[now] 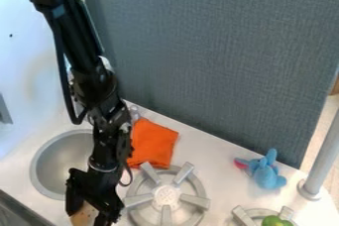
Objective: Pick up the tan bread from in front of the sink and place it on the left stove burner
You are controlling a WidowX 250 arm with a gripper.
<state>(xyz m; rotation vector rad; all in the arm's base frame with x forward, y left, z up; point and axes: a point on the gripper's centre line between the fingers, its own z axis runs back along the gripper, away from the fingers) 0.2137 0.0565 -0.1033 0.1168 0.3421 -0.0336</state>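
1. The scene is brightly lit; the counter (210, 151) is rendered pale, nearly washed out in places.
2. The white wall (28, 54) at left is washed in soft light.
3. The grey panel (228, 56) is lit more dimly, with a darker band seen down its left side.
4. Muted highlights are caught by the metal sink (51, 166).
5. Surface detail is partly lost in the black arm (86, 59).
6. The light's source cannot be told.

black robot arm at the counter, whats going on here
The black robot arm has its two-finger gripper low beside the round metal sink, right at a tan thing; whether it is gripped is hard to tell. An orange cloth lies just behind a round grey burner, and a blue plush toy sits apart, near a green thing.
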